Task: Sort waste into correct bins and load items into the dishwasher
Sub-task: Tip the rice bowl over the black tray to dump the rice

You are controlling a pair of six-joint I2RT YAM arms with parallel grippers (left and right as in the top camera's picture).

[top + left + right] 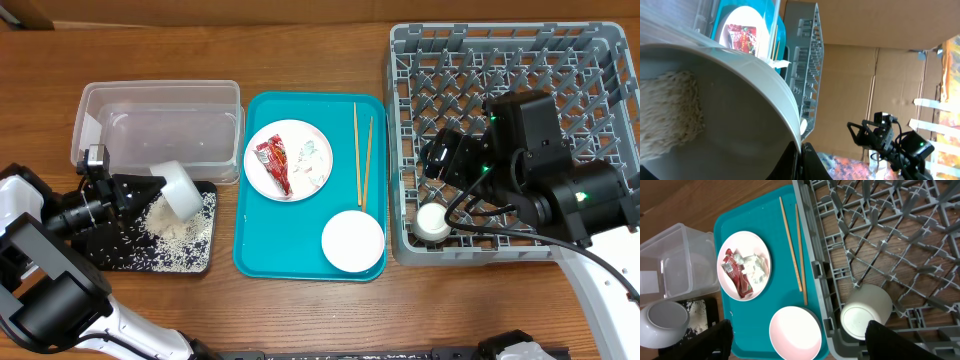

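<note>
Plenty to tip out yet: hold left gripper clamped on white bowl rim, mouth angled over black tray just beneath; tilt steeper, shake lightly, avoid spilling onto table. Shown by left wrist alone: rice clumped inside, hidden overhead. Right gripper: spread wide, empty, above cup in rack.

Teal tray sits flat mid-table, its long sides running from far edge to near edge, on warm brown wood-grain table. At the far left corner a cardboard strip peeks in (larger cardboard sheets fill the left wrist view's background).
</note>
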